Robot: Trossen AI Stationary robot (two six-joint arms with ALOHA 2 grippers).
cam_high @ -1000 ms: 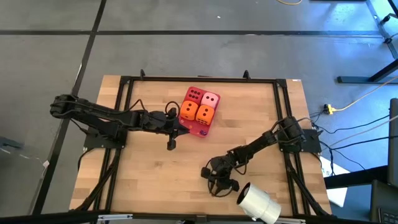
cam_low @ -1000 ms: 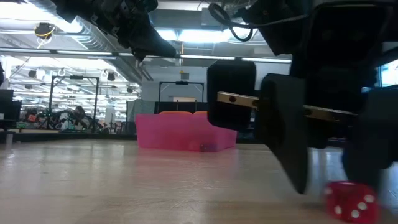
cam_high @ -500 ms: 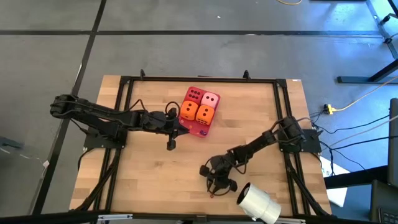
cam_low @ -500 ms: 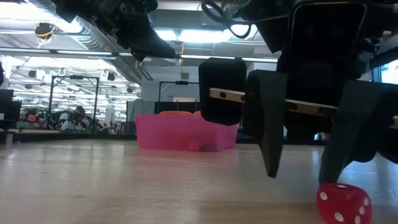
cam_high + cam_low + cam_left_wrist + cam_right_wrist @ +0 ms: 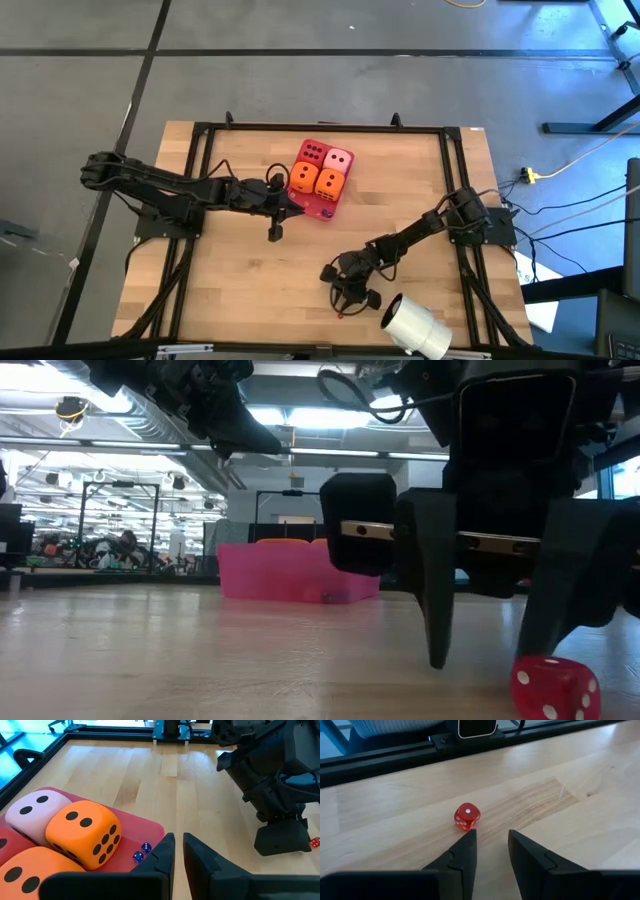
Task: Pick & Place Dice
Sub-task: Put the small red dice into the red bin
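the dice of this task are of two kinds here, so i go from the biggest thing to the smallest. the wooden table carries all. the white roll lies far from the red tray, at the table's near edge. in the tray sit four big soft dice, touching each other in a square: the red die, the pink die and the two orange dice. two tiny blue dice lie on the tray floor just beside one orange die.

the smallest thing, a small red die, is not in the tray. it rests on the bare wood well apart from the tray, between the tray and the roll and closer to the roll.

the right gripper hangs low over the wood at this die. its jaws stand narrowly apart and hold nothing. the die lies just ahead of the fingertips, not between them, and a little off the middle of the gap, toward one finger. as a cube it has no long axis, so i judge the turn of the wrist matters little; the gripper needs to go a bit forward and sideways before it closes.

the left gripper waits just beside the tray's edge, jaws closed and empty. the right arm is much nearer to the small die.
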